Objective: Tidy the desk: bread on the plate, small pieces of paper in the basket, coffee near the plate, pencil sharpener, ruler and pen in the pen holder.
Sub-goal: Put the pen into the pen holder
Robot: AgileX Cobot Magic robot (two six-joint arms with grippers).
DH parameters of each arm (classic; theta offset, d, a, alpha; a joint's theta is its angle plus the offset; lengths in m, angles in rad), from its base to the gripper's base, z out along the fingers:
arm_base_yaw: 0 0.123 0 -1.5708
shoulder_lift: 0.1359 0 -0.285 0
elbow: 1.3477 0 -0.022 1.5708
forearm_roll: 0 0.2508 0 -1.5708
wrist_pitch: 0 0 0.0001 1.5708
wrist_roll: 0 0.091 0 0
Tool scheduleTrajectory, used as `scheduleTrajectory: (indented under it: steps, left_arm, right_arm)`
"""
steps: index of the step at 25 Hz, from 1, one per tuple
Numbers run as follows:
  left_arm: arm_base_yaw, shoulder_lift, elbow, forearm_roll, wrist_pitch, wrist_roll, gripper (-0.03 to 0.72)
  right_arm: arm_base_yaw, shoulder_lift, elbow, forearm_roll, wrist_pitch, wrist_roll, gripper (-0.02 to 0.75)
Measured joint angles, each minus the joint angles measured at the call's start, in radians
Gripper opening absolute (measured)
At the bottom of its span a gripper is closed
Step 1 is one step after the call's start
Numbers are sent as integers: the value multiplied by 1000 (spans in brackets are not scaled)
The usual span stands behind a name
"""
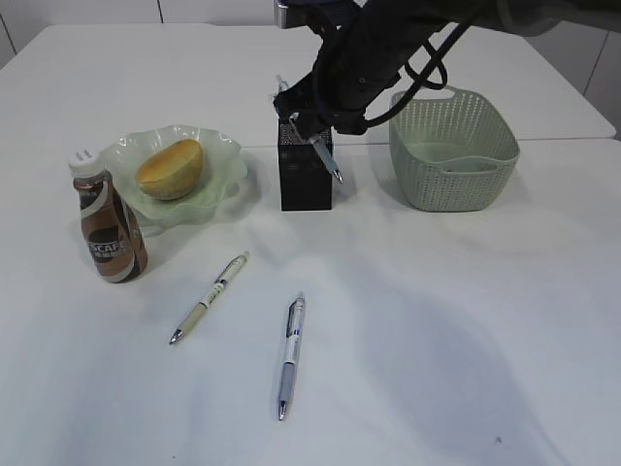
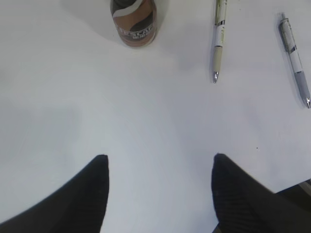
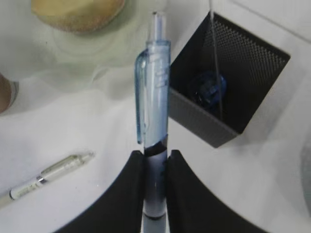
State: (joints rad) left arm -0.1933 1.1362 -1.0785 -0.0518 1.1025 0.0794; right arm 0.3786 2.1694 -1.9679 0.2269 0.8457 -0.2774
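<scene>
Over the pen holder (image 1: 305,173), toward the desk's (image 1: 437,340) far edge, the right gripper (image 3: 154,158) pinches a blue pen (image 3: 154,111) — tip tilted down beside the holder's rim. Left gripper (image 2: 158,167) hovers wide, holding nothing. Two pens (image 1: 210,297) (image 1: 291,353) lie near the front edge; bread (image 1: 171,167) sits on the plate (image 1: 225,160), coffee bottle (image 1: 107,225) just beside it.

At frame centre the right gripper (image 3: 155,160) pinches a blue pen (image 3: 154,97) pointing up-frame, beside the black pen holder (image 3: 194,114) at right with a blue thing inside, bread (image 3: 77,13) upper left, another pen (image 3: 46,177) lower left.
</scene>
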Motion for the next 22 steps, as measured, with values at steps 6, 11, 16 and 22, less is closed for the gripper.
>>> scheduleTrajectory:
  steps: [6,11,16,22]
  left_arm:
    - [0,0,0,0,-39,0,466]
    - [0,0,0,0,-74,0,466]
    - [0,0,0,9,-101,0,466]
    - [0,0,0,32,-138,0,466]
  right_arm:
    - [0,-6,41,0,-190,2,111]
    - [0,-8,134,0,-438,2,111]
    - [0,-8,173,4,-653,2,111]
    - [0,-8,230,7,-846,2,111]
